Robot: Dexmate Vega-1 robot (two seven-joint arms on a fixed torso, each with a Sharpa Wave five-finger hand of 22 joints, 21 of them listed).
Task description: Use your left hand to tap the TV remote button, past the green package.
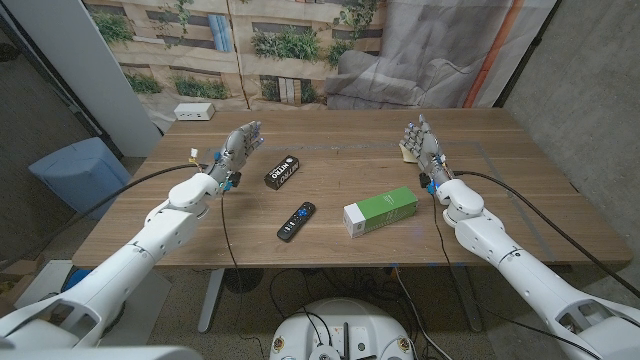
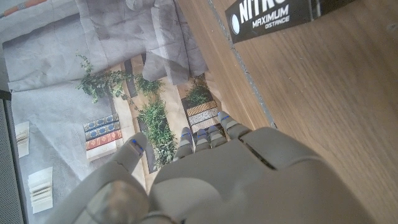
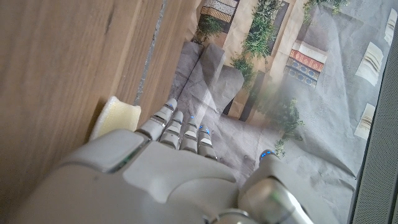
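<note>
Two robot hands empty, left robot hand (image 1: 240,146) open, remote (image 1: 295,220) beside green package (image 1: 381,211)

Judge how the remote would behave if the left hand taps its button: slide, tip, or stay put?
The remote lies flat on the smooth wooden table, so it probably won't tip. It looks small and light, so an off-centre tap might turn or slide it. The left hand isn't touching it yet.

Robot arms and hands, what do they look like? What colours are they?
Both arms are smooth white shells with a black cable running along each. The left hand and right hand are light grey, jointed like a skeleton's, with small blue dots on the fingers and blue parts at the wrists.
</note>
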